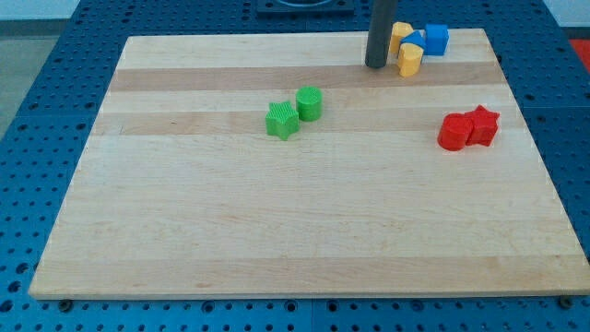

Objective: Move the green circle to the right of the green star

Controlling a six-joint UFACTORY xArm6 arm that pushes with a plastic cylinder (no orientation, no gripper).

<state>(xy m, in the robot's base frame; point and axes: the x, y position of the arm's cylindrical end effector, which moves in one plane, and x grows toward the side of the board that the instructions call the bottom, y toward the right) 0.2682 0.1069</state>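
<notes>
Wooden board (277,231) on a blue pegboard table (37,111). Green star (282,120) sits a bit left of board centre, upper half; green circle (309,103) is just beside it, up and to the view's right, touching or nearly touching. My tip (375,65) rests at the board's top edge, right of centre, well apart from both greens. No jaws on this rod, so nothing apart or clamped. Just right of the tip: cluster of two yellow blocks (409,58) and two blue blocks (435,39), shapes unclear. Red circle (453,131) and red star (483,124) touch near the right edge.
</notes>
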